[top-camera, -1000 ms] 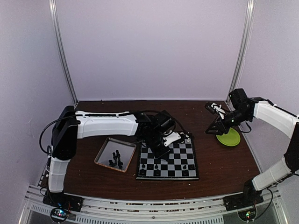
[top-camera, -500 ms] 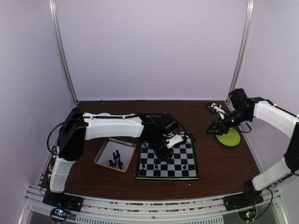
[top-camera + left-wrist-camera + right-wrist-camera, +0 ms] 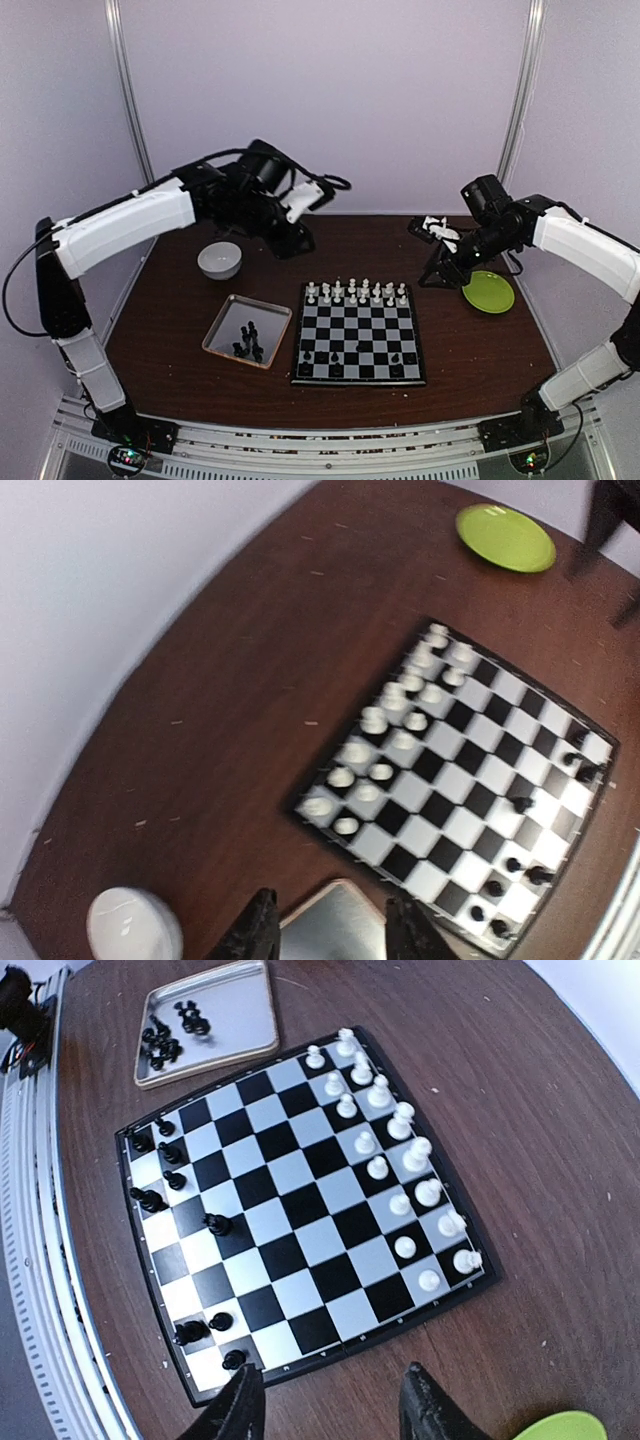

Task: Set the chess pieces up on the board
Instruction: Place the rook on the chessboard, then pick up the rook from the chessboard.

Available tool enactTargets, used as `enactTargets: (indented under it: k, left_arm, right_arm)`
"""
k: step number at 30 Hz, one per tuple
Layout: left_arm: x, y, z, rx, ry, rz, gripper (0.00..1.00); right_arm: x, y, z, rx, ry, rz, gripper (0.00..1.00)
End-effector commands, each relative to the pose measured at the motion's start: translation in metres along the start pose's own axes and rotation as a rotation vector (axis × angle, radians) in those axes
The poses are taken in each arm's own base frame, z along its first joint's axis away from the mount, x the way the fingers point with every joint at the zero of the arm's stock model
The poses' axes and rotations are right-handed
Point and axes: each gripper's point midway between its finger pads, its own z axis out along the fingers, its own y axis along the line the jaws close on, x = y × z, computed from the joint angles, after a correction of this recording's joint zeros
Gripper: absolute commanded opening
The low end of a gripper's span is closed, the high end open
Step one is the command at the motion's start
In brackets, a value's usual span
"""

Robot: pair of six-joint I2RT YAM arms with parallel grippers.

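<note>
My right wrist view shows the black chess pieces (image 3: 172, 1038) heaped in the tray (image 3: 235, 1010); my left wrist view catches the bowl (image 3: 133, 930) instead. The board (image 3: 372, 330) lies mid-table, white chess pieces (image 3: 355, 292) along its far rows, bare wood round every edge. My left gripper (image 3: 298, 243) hangs high beyond its far-left corner, my right gripper (image 3: 435, 278) beside the green plate (image 3: 488, 292); both have fingers apart, empty.

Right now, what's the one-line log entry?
left hand open | right hand open | board: white pieces in rows | tray: black pieces
</note>
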Motion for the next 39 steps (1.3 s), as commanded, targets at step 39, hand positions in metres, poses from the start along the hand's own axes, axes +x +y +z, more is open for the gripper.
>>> enactTargets:
  k: [39]
  left_arm:
    - [0.037, 0.117, -0.087, -0.345, -0.225, -0.240, 0.59]
  right_arm:
    - [0.012, 0.096, 0.167, -0.159, 0.472, -0.361, 0.38]
